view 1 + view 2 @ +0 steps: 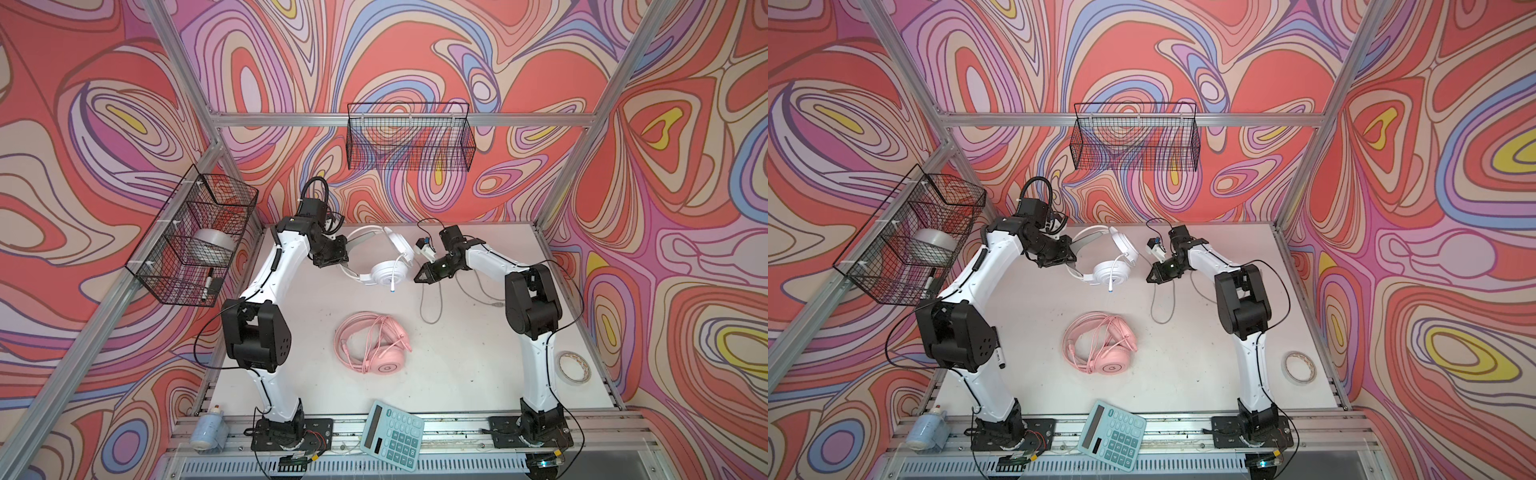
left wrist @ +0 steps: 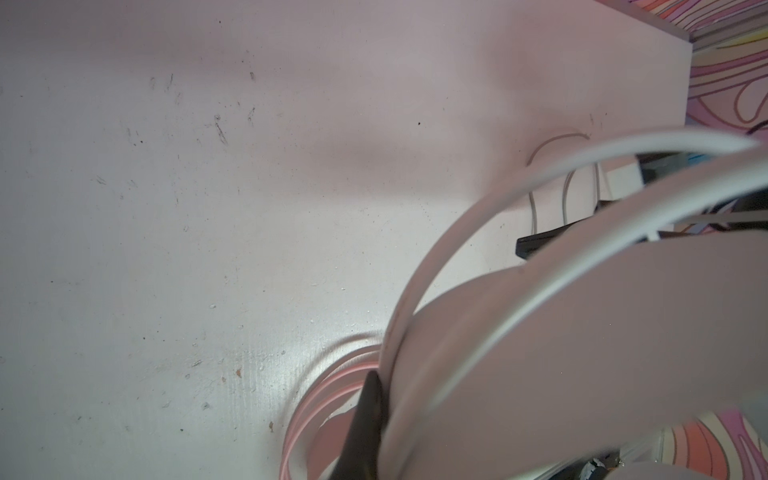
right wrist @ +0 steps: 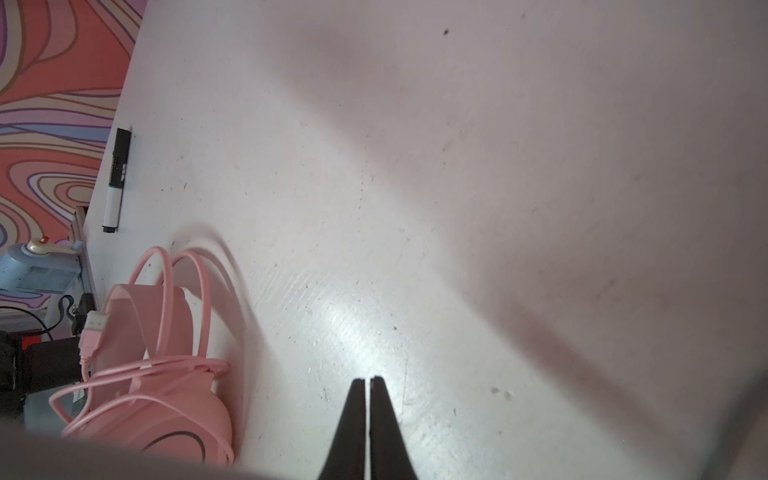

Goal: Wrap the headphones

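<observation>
Table (image 1: pixel 457 374): both headsets are on it.
White headset (image 1: pixel 398 246): back-middle, propped up by its grey-lined headband (image 1: pixel 360 240) — hold that steady as the anchor.
Pink headset (image 1: pixel 374 347): centre, cable looks coiled round it, done I reckon.
Grey cable (image 1: pixel 422 303): slack on the table — grab it near the earcup (image 1: pixel 388 273) and start looping.
Left gripper (image 1: pixel 345 262): clamped on the headband.
Right gripper (image 1: pixel 417 279): jaws together, empty, beside that earcup.

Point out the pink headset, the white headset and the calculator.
pink headset (image 1: pixel 388 365), in a top view, on its near earcup.
white headset (image 1: pixel 389 272), in a top view, on its round earcup.
calculator (image 1: pixel 397 436), in a top view, on its keypad.
</observation>
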### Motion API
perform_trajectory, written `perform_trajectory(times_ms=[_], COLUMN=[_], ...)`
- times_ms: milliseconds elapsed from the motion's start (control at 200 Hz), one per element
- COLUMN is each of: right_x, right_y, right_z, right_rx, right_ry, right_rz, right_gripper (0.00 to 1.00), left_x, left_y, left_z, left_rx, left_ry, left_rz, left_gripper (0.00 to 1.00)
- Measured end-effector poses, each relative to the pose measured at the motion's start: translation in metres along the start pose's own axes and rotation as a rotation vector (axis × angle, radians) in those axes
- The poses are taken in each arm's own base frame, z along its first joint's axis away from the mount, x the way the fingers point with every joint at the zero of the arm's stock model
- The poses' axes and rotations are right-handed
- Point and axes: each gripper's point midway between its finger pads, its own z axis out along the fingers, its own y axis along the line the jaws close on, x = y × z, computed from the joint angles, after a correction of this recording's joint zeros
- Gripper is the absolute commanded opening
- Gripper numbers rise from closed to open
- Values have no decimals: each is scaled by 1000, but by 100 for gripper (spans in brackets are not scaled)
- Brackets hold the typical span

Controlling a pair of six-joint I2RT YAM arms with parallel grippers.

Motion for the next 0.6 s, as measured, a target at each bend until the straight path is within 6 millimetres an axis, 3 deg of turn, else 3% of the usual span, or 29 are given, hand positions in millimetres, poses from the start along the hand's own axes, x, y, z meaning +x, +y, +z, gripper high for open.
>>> perform_trajectory(times_ms=[306, 536, 601], right_x=[0, 33, 38], right_y=[-2, -10, -10], right_z=[9, 15, 14], right_rx=[-24, 9, 15], right_ry=[-98, -71, -69], right_rz=[79, 171, 184], right_gripper=[10, 30, 41], left_x=[0, -7, -7], left_y=[-3, -6, -6], left_z=[0, -2, -2], left_rx=[12, 22, 23], left_ry=[2, -23, -25], left_rz=[-66, -91, -97], left_gripper=[0, 0, 0])
